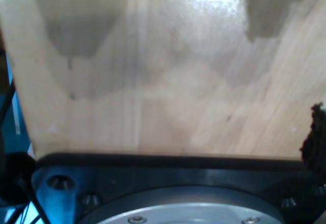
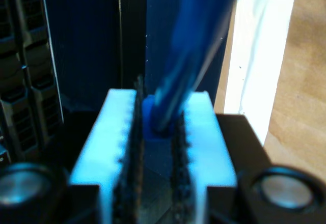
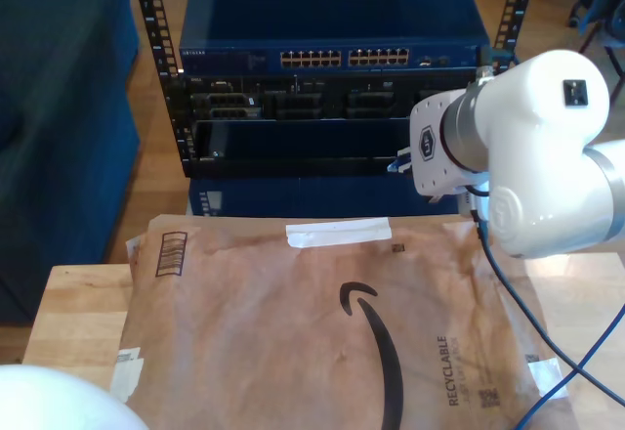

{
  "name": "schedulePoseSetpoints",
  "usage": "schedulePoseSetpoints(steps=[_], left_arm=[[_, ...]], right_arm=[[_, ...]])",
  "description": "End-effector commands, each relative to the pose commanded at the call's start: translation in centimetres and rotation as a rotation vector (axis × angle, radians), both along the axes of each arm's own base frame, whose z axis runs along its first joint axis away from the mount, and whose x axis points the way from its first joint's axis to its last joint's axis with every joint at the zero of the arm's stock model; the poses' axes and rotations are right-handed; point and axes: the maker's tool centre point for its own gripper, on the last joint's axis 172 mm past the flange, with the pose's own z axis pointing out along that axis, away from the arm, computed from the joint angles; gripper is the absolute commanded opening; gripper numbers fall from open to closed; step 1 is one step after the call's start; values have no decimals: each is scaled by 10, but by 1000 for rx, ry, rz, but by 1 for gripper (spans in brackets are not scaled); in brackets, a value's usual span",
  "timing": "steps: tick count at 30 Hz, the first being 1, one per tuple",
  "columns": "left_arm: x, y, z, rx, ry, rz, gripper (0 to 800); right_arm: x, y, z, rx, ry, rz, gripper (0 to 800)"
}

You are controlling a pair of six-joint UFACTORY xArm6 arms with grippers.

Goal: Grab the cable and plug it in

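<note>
Second pincer (image 2: pixel 155 147) is clenched on the cable (image 2: pixel 191 56): the white ridged fingers (image 2: pixel 114 137) squeeze the small blue plug end from both sides, and the bright-blue cord runs out blurred from between them, close to the lens. Ahead of the jaws sits dark blue panel, with black slotted rack hardware off to one side and brown paper with white tape off to the other.

Exterior view: a white arm (image 3: pixel 532 156) reaches in from the exterior view's right, its wrist end just in front of the rack (image 3: pixel 332 107). The pincer tip there is mostly hidden behind the wrist, so whether the plug touches the rack cannot be told. The rack holds a blue network switch (image 3: pixel 332 54) with two rows of ports along its front, and black units below it. The blue cord hangs down from the arm's wrist, trails over the exterior view's lower right and crosses the edge of a brown paper mailer (image 3: pixel 322 332). The mailer lies flat on the wooden tabletop (image 3: pixel 78 313), a strip of white tape near its far edge and white labels at its corners.

First wrist view: bare light wood with soft shadows, and a black and grey mount at the frame edge. First pincer's fingers are not seen, so its state cannot be told.
</note>
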Motion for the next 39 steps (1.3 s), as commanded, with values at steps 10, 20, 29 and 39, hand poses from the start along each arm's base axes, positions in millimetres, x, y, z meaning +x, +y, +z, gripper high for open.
schedulePoseSetpoints(steps=[10,20,29,39], left_arm=[[0,0,0,0,0,0,800],[0,0,0,0,0,0,800],[0,0,0,0,0,0,800],[0,0,0,0,0,0,800]], right_arm=[[2,-13,14,-90,-82,66,0],[31,-38,37,-30,-249,-12,0],[92,-22,85,66,-553,-18,0],[87,-18,77,140,-668,-58,0]])
